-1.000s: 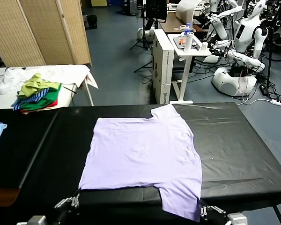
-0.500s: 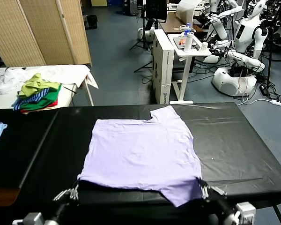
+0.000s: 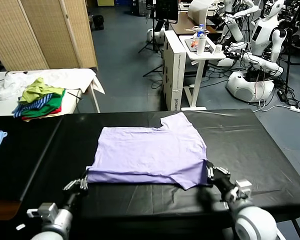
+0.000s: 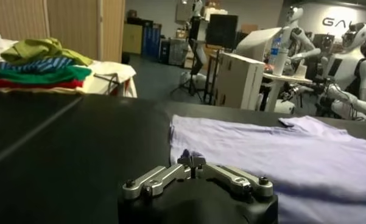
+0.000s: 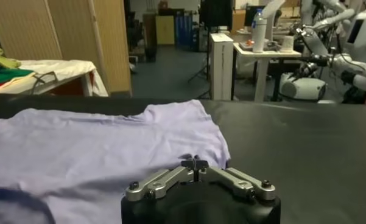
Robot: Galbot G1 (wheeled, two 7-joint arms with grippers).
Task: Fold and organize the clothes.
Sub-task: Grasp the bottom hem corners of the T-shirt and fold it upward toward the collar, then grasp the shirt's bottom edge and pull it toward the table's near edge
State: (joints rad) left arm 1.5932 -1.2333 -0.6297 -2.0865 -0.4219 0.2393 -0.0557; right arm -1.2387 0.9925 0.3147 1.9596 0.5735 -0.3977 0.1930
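Head view: both the left gripper point(image 3: 84, 179) and right gripper point(image 3: 210, 172) pinch the thin, soft lavender T-shirt's point(image 3: 150, 150) folded-over hem.

T-shirt point(image 3: 150, 152) lies mid-bench point(image 3: 260, 150), near edge doubled back over itself; left gripper point(image 3: 84, 179) at its near-left corner, right gripper point(image 3: 210, 172) at near-right; garment pile point(image 3: 39, 99) on side table point(image 3: 75, 77) far left.
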